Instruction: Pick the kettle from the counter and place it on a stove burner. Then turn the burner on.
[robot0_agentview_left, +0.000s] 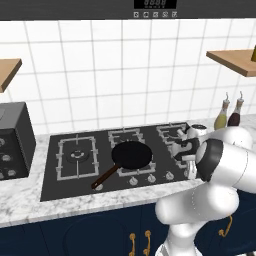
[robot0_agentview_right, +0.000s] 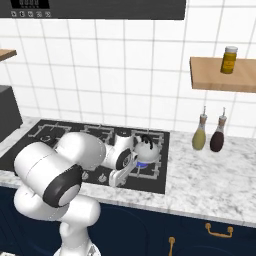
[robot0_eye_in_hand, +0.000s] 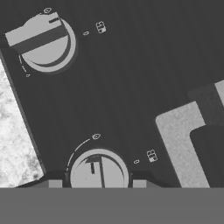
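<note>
Jaws straddle a stove knob, kettle just behind.

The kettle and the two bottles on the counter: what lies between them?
In the right base view, past the kettle come the stove's black edge, then bare marble counter up to the bottles.

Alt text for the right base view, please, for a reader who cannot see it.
The kettle sits on a stove burner with blue flame under it, while the arm's claw reaches down at the front knobs. Two bottles stand on the counter.
</note>
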